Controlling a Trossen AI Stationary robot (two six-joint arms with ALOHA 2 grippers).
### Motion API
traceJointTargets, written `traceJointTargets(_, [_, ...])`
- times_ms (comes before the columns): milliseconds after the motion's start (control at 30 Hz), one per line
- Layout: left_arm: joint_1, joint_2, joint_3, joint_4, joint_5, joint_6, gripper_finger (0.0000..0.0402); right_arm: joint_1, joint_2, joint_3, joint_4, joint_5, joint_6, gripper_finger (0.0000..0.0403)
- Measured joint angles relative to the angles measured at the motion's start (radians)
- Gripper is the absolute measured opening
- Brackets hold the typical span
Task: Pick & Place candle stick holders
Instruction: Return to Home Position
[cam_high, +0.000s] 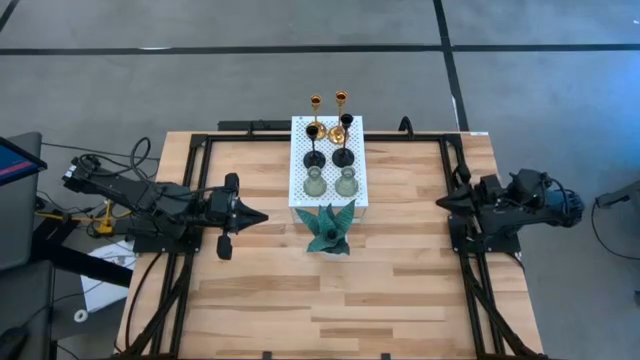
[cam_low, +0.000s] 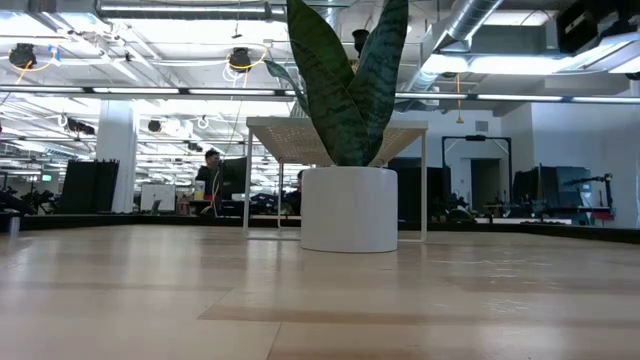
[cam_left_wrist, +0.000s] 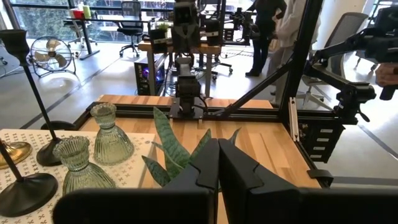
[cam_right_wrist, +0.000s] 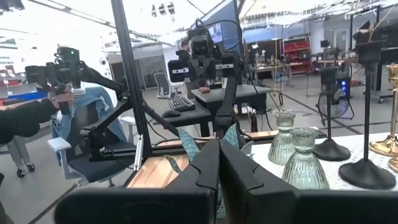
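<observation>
Six candle stick holders stand upright on their bases on a white perforated platform (cam_high: 299, 135) at the table's far middle. Two are gold (cam_high: 341, 100), two black (cam_high: 343, 154) and two grey-green glass (cam_high: 346, 182). In the left wrist view the glass pair (cam_left_wrist: 106, 134) and a black one (cam_left_wrist: 28, 93) show. In the right wrist view the glass pair (cam_right_wrist: 303, 160) stands left of the black (cam_right_wrist: 367, 124) and gold (cam_right_wrist: 390, 112) ones. My left gripper (cam_high: 264, 215) hovers shut at the table's left, pointing at the middle. My right gripper (cam_high: 439, 203) hovers shut at the right.
A teal-green leafy plant (cam_high: 330, 228) in a white pot (cam_low: 349, 208) stands just in front of the platform, between the two grippers. Black frame rails (cam_high: 190, 250) run along the table's left and right sides. People (cam_left_wrist: 273, 31) stand in the room beyond.
</observation>
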Motion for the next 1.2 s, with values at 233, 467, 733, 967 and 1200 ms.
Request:
traceJointTargets(233, [0.0, 0.0, 0.0, 0.0, 0.0, 0.0, 0.0006, 0.0, 0.001, -0.062, 0.032, -0.001, -0.003, 0.0])
traceJointTargets(467, [0.0, 0.0, 0.0, 0.0, 0.0, 0.0, 0.0006, 0.0, 0.001, -0.129, 0.061, -0.003, -0.002, 0.0])
traceJointTargets(733, [0.0, 0.0, 0.0, 0.0, 0.0, 0.0, 0.0006, 0.0, 0.0, -0.227, 0.074, -0.003, -0.015, 0.0])
traceJointTargets(967, [0.0, 0.0, 0.0, 0.0, 0.0, 0.0, 0.0006, -0.002, 0.0, -0.33, 0.1, 0.003, -0.019, 0.0])
traceJointTargets(1200, [0.0, 0.0, 0.0, 0.0, 0.0, 0.0, 0.0006, -0.002, 0.0, -0.366, 0.132, 0.03, 0.005, 0.0])
